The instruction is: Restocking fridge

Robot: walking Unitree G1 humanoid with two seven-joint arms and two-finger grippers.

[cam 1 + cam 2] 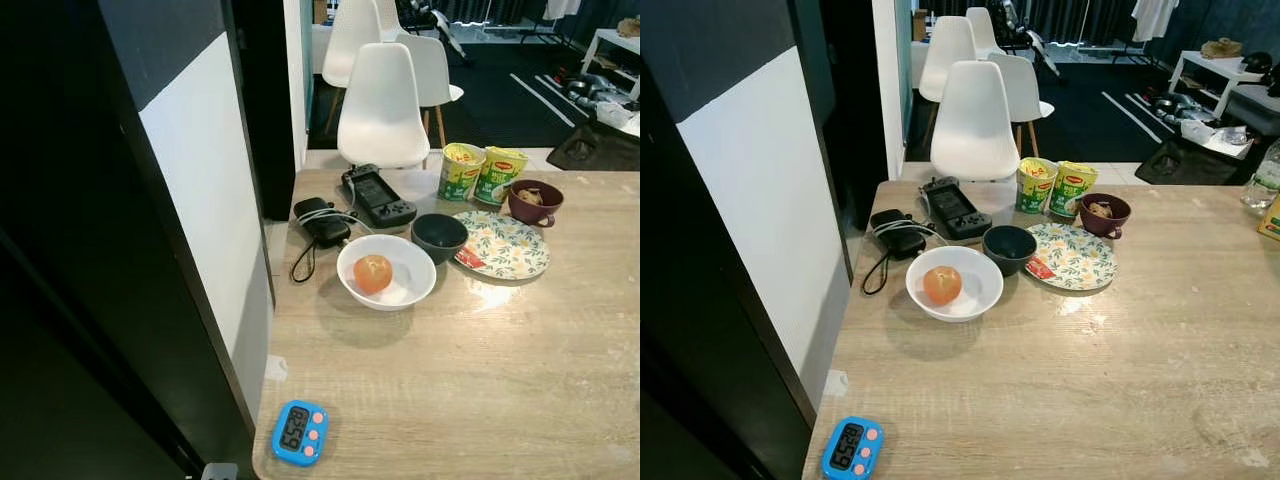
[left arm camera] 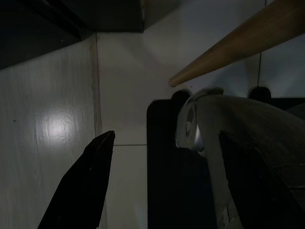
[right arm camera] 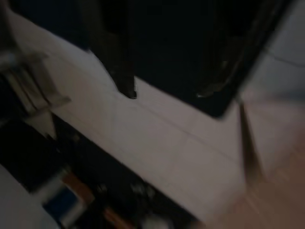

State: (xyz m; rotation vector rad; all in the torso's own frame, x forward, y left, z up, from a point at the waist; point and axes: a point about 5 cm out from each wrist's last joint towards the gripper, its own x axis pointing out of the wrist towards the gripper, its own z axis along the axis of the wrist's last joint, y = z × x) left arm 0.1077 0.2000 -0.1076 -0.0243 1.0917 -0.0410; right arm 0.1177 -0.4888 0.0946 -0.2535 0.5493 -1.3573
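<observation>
Wooden table (image 1: 520,380), with everything placed from the white bowl (image 1: 386,271) near its left edge. Inside the bowl, a tomato (image 1: 372,273). Touching its far right rim, a dark bowl (image 1: 439,238); right of that, a floral plate (image 1: 505,244). Nearer the camera, a blue timer (image 1: 299,432). Left gripper (image 2: 157,186) spread wide, holding nothing, above pale floor. Right gripper: cannot tell.

A home dining area: a light wooden bench (image 1: 480,380) carries a white bowl (image 1: 386,272) (an orange fruit inside), and beyond the bowl stand white moulded chairs (image 1: 381,110).
</observation>
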